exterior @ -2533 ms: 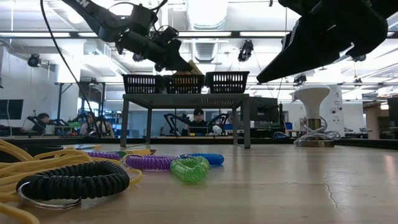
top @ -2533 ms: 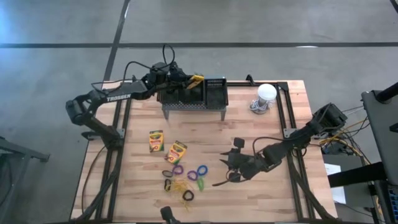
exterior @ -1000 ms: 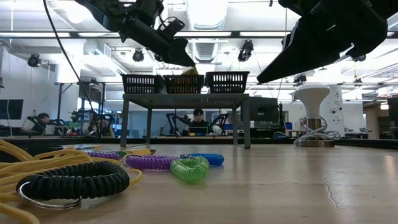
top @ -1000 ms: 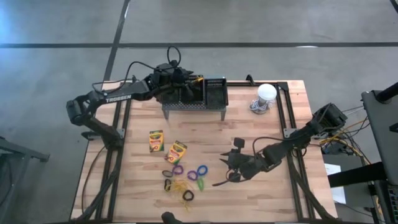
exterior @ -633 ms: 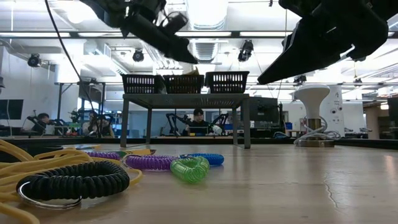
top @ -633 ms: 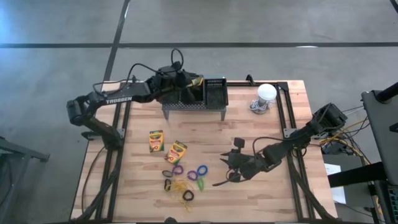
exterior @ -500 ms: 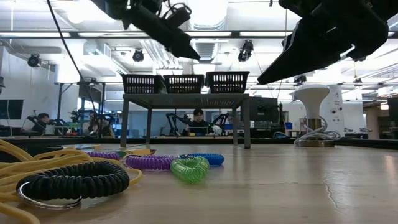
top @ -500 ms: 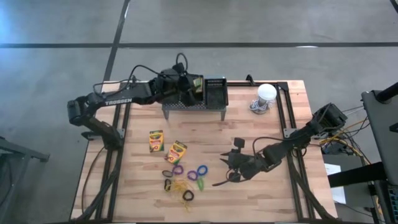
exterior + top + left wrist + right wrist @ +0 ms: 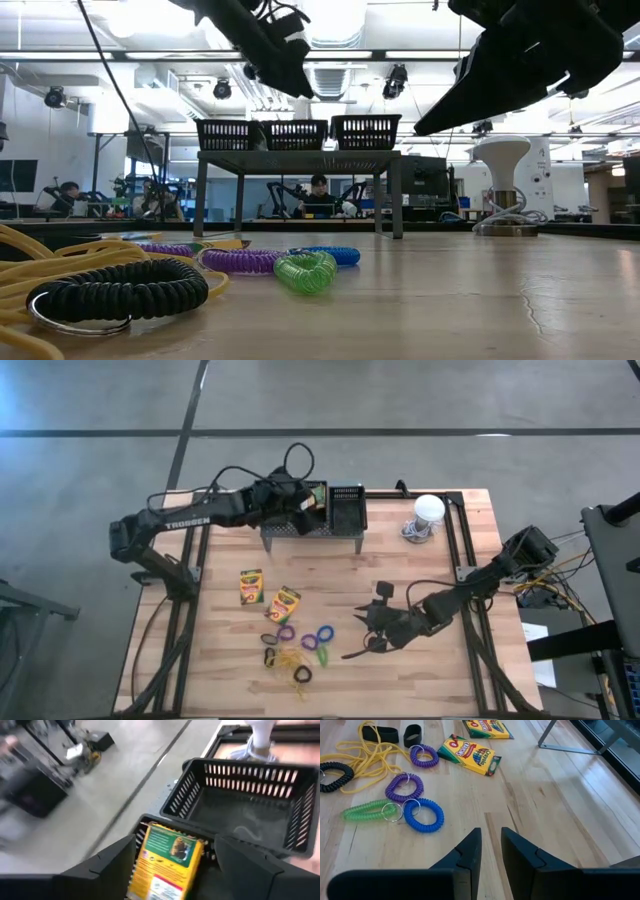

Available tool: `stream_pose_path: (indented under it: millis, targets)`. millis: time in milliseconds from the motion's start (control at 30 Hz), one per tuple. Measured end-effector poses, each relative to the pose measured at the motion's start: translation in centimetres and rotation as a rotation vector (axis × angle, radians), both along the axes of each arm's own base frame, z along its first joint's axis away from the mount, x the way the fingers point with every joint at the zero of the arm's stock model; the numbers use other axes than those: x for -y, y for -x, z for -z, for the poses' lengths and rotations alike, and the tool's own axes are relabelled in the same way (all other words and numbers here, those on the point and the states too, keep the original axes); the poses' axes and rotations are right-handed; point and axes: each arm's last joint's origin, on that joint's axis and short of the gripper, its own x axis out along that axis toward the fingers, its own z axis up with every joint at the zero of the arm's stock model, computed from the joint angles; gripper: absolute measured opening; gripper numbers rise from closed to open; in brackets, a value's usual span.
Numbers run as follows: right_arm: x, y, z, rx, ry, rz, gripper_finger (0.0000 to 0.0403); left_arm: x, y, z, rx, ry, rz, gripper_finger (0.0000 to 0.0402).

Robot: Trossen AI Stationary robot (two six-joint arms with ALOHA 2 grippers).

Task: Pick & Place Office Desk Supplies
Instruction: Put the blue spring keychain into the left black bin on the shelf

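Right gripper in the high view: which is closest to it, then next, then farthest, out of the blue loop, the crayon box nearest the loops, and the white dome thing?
From the right gripper:
1. Blue loop, nearest, just toward the left arm's side of it.
2. Crayon box, farther out on that same side, above the loops in the picture.
3. White dome-shaped object, farthest, at the table's far edge beside the baskets' stand.

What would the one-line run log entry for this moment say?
left tool: open above middle basket | crayon box: in that basket | right tool: waiting above table | two crayon boxes: on table
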Motion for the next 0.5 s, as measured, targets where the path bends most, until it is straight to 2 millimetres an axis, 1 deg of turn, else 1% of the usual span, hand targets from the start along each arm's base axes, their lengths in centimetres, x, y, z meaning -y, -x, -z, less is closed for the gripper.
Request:
stream_pose_path:
  millis: [100, 167, 233, 267, 333, 433, 500]
  targets:
    - [0.0, 0.0, 0.0, 0.002, -0.001, 0.0, 0.0068, 0.1, 0.1, 0.1, -0.009, 0.012, 0.01, 0.0258]
    - [0.0, 0.0, 0.0, 0.005, -0.003, 0.0, 0.0068, 1.0, 0.2, -0.2, -0.047, 0.015, 0.043, 0.0247]
    - [0.0, -0.1, -0.1, 0.012, -0.007, 0.0, 0.0068, 2.5, 0.3, -1.0, -0.082, 0.038, 0.078, 0.0235]
    - [-0.1, -0.1, -0.1, 0.017, -0.01, 0.0, 0.0068, 3.3, 0.4, -1.2, -0.095, 0.061, 0.093, 0.0229]
    - [-0.1, -0.2, -0.2, 0.03, -0.017, 0.0, 0.0068, 5.2, 0.6, -1.1, -0.132, 0.113, 0.116, 0.0216]
    - [-0.1, -0.2, -0.1, 0.065, -0.04, 0.003, 0.0068, 9.0, 0.4, 0.3, -0.19, 0.146, 0.19, 0.0193]
    - [-0.1, -0.1, 0.0, 0.101, -0.061, 0.002, 0.0068, 12.1, 0.3, 1.5, -0.209, 0.141, 0.249, 0.0178]
